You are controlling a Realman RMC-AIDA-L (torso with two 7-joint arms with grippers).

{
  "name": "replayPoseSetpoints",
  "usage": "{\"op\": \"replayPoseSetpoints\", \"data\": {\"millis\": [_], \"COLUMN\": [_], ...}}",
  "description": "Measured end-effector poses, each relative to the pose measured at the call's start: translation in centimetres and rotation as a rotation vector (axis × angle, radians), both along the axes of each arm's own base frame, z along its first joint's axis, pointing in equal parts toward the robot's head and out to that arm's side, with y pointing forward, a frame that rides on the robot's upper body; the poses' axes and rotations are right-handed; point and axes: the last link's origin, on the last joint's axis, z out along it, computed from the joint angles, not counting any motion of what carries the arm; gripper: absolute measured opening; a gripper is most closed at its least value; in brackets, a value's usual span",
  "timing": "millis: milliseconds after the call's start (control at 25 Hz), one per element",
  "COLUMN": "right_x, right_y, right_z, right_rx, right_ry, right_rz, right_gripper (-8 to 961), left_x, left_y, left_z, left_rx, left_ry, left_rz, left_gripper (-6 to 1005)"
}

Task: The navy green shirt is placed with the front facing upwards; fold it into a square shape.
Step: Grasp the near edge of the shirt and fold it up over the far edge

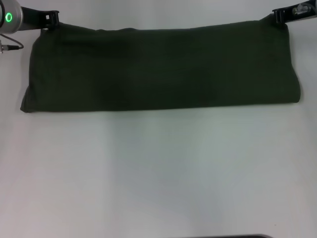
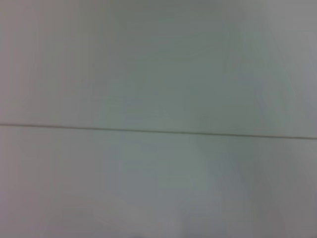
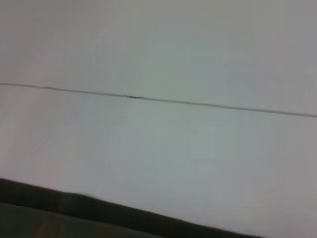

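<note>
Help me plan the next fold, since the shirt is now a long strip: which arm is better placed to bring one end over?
Neither clearly. The left gripper sits at the shirt's far left corner, the right gripper at its far right corner, equally close. Probably either, as both ends are held up about equally.

White table (image 1: 158, 173) carried the navy green shirt (image 1: 158, 69), folded into a long horizontal band across the far part, its far corners held just above the table by both grippers. Thin dark seam line (image 2: 158, 132) ran across table surface in wrist views.
</note>
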Motion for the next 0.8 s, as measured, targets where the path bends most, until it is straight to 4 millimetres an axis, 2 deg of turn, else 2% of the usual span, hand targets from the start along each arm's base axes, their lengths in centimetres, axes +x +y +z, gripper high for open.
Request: {"op": "replayPoseSetpoints", "data": {"millis": [800], "right_x": [-1.1], "right_y": [0.9], "right_z": [-0.6], "right_rx": [0.001], "right_ry": [-0.057], "right_rz": [0.032], "right_gripper": [123], "left_x": [-0.3], "left_y": [-0.1], "left_z": [-0.1], "left_rx": [-0.009], "left_ry": [0.017], "left_rz": [0.012], "left_gripper": [55]}}
